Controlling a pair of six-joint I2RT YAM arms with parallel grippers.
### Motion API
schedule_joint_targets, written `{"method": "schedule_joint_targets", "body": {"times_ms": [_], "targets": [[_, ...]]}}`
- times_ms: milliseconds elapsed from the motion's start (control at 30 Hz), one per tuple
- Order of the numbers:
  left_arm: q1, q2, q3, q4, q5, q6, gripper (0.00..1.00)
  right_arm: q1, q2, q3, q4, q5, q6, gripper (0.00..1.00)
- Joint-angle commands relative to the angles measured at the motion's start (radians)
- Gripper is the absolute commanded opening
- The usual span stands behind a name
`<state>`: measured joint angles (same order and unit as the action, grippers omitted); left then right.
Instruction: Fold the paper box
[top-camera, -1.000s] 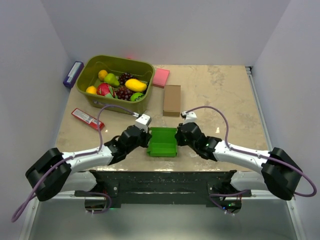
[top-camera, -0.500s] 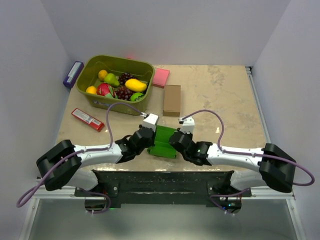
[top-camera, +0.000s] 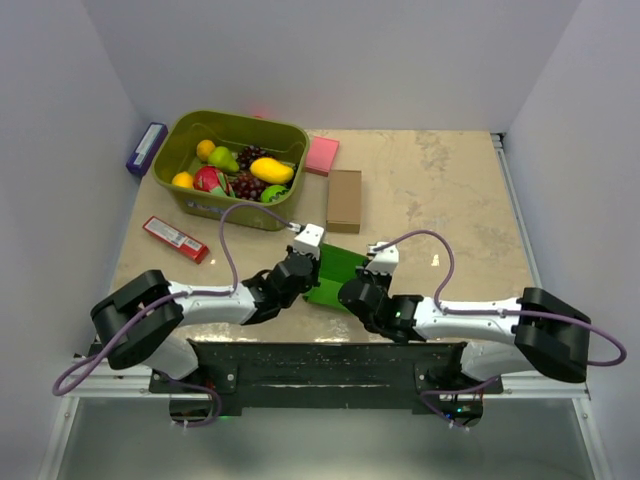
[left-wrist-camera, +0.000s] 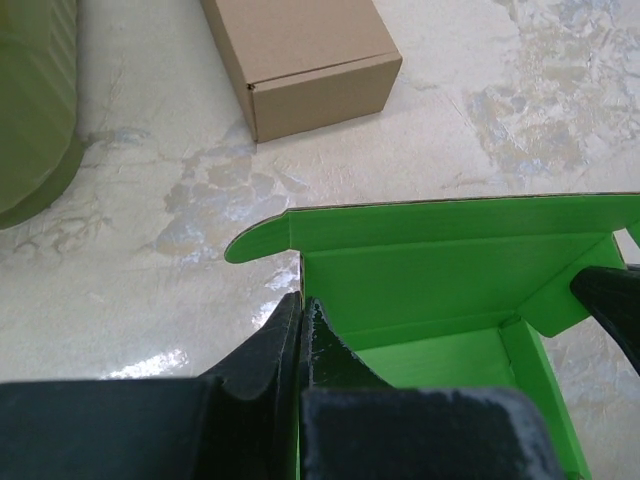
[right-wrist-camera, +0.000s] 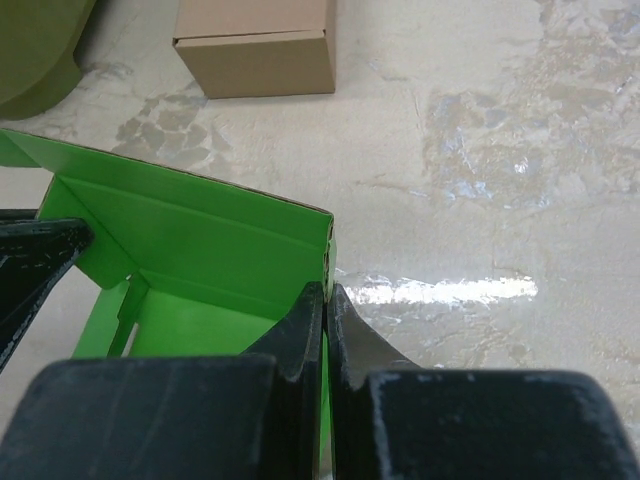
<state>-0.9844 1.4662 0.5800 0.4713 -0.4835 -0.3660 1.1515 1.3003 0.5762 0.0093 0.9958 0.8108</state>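
While we held the box (top-camera: 337, 272) | left gripper (left-wrist-camera: 302, 300) pinched its 9 o'clock wall | right gripper (right-wrist-camera: 327, 295) pinched 3 o'clock wall

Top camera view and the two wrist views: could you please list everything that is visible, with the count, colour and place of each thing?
table: 1, beige marbled, under everything
basket: 1, olive green, far left of the table
fruit: several, yellow, red, green, orange and dark purple, inside the basket
pad: 1, pink, right of the basket
cardboard box: 1, brown, centre, closed
packet: 1, red, near left, in front of the basket
case: 1, purple, left of the basket by the wall
paper box: 1, bright green, near centre, partly folded, between the two grippers
left gripper: 1, black, shut on the paper box's left wall
right gripper: 1, black, shut on its right wall
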Motion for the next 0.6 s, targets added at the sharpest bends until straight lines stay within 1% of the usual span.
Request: {"method": "schedule_joint_targets", "body": {"times_ms": [0, 100, 200, 233, 267, 333, 433, 567], "targets": [[-0.072, 0.022, 0.018, 0.202, 0.109, -0.054, 0.0, 0.071, -0.007, 0.016, 0.21, 0.084, 0.132, 0.0], [-0.091, 0.026, 0.0, 0.217, 0.091, -0.07, 0.0, 0.103, 0.017, 0.031, 0.156, 0.118, 0.188, 0.0], [-0.106, 0.026, -0.017, 0.216, 0.071, -0.085, 0.0, 0.135, 0.051, 0.063, 0.063, 0.144, 0.264, 0.0], [-0.111, 0.025, -0.025, 0.216, 0.06, -0.094, 0.0, 0.154, 0.071, 0.073, 0.01, 0.148, 0.281, 0.0], [-0.118, 0.022, -0.041, 0.216, 0.056, -0.1, 0.0, 0.158, 0.079, 0.094, -0.008, 0.155, 0.322, 0.0], [-0.125, 0.016, -0.06, 0.216, 0.034, -0.119, 0.0, 0.172, 0.091, 0.117, -0.118, 0.165, 0.366, 0.0], [-0.135, 0.006, -0.095, 0.216, 0.007, -0.114, 0.0, 0.18, 0.091, 0.152, -0.219, 0.178, 0.438, 0.0], [-0.134, -0.036, -0.109, 0.185, 0.011, -0.074, 0.0, 0.189, 0.039, 0.11, -0.198, 0.201, 0.429, 0.0]]}}
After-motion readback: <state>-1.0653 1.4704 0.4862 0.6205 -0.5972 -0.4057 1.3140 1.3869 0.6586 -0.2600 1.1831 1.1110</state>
